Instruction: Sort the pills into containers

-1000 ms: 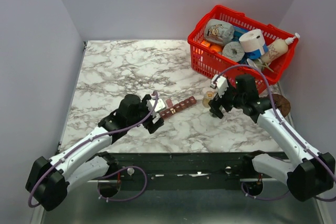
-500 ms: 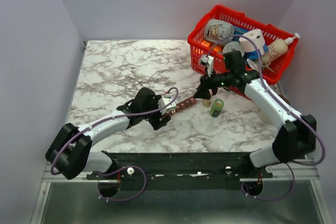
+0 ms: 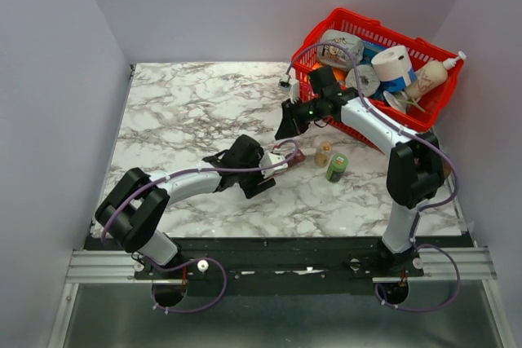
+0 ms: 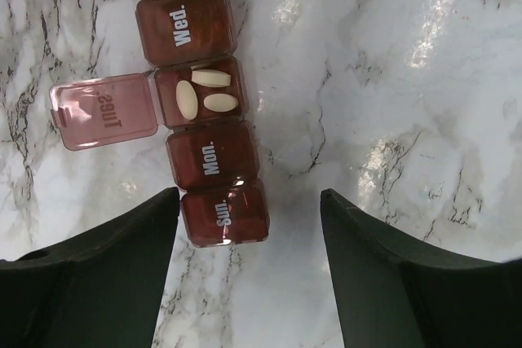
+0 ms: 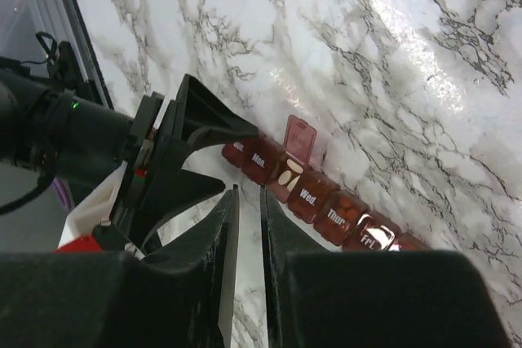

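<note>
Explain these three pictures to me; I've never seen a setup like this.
Two robot arms are bolted at the table's near edge, each ending in a two-finger gripper. The wide picture is from a fixed camera above and behind them; the other two are from wrist cameras. On the marble table lie a reddish-brown weekly pill organiser, a green bottle, a tan bottle and a red basket of odds and ends. The organiser's Tues lid is flipped open, three pale pills in that cell. The left gripper stands open astride its Sun end; the right gripper, above the table, is slightly open and empty.
</note>
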`<state>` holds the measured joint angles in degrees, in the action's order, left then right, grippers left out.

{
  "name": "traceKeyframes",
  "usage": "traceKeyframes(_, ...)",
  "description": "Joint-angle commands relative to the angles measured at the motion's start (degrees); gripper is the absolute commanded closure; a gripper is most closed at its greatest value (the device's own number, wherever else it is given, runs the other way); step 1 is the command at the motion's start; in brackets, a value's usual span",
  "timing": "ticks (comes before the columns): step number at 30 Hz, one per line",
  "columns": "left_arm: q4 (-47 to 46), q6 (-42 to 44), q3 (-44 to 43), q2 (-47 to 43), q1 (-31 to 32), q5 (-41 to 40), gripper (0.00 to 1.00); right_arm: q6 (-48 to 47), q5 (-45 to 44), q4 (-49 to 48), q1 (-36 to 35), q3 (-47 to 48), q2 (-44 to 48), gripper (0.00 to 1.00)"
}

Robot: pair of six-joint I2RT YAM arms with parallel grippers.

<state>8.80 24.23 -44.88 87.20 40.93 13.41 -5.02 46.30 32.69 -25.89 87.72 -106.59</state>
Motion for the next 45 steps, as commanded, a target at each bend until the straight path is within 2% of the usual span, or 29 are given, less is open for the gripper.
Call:
traceKeyframes(1,-0.71,1.08,1.02,0.16,1.61,-5.67,0.23,4.92,-2.18,0.27,-0.91,3.94,-3.54,0.76)
traceKeyframes(9,-0.62,1.52,1.47,1.40,2.23,-7.34,0.30,6.95,-5.25,1.59,-3.99,9.13,-11.88,0.79)
traceKeyframes(14,-1.24,0.56,2.43,-2.37,1.97,-8.05,0.27,3.80,-8.86,2.47,-4.26,10.45,-12.86,0.78)
traceKeyframes(16,-1.24,-1.63,2.87,-5.87,0.74,-6.65,0.23,-3.39,-7.90,6.22,-4.26,11.06,-11.72,0.70)
traceKeyframes(17,-0.98,-2.77,2.96,-7.12,0.04,-5.42,0.22,-6.55,-7.55,7.90,-4.26,11.33,-11.19,0.58)
traceKeyframes(19,-0.98,-5.84,3.40,-11.23,-2.86,-1.21,0.16,-15.35,-8.51,12.29,-4.08,11.59,-10.05,0.46)
traceKeyframes(20,-1.24,-7.08,3.57,-12.57,-4.00,0.20,0.14,-18.51,-8.68,13.27,-4.08,11.16,-8.48,0.35)
traceKeyframes(23,-1.33,-10.59,4.01,-16.88,-9.36,6.26,0.11,-32.12,-7.99,15.91,-3.99,7.57,-4.79,0.20)
traceKeyframes(24,-1.41,-11.48,4.01,-17.49,-10.77,7.93,0.10,-36.51,-5.29,16.87,-3.91,6.51,-3.82,0.18)
traceKeyframes(26,-2.11,-14.19,3.84,-18.38,-14.46,12.42,0.10,-52.05,-1.76,21.70,-3.91,3.79,-2.41,0.15)
traceKeyframes(27,-2.29,-15.25,3.40,-18.29,-15.52,13.82,0.10,-64.38,1.30,23.98,-3.91,2.90,-1.44,0.14)
traceKeyframes(29,-2.38,-18.76,2.26,-16.63,-18.41,15.24,0.10,-75.44,2.65,28.73,-3.99,0.88,-0.47,0.14)
traceKeyframes(31,-0.90,-25.61,-1.68,-12.09,-20.35,15.94,0.12,-84.50,2.13,27.88,-3.99,-1.93,0.15,0.14)
traceKeyframes(34,0.35,-32.30,-6.09,-5.93,-22.20,17.09,0.18,-87.69,-0.86,24.81,-4.26,-2.21,-1.25,0.14)
traceKeyframes(38,-7.45,-40.65,-7.41,-1.60,-22.91,17.62,0.23,-88.50,-5.95,21.72,-4.96,-1.77,-3.89,0.15)
traceKeyframes(40,-8.53,-43.99,-8.72,1.03,-23.26,17.09,0.28,-87.54,-8.77,19.36,-5.13,-2.11,-4.77,0.15)
traceKeyframes(45,-8.27,-46.73,-11.63,6.66,-23.70,16.30,0.45,-84.37,-14.39,15.75,-5.31,-2.90,-7.41,0.18)
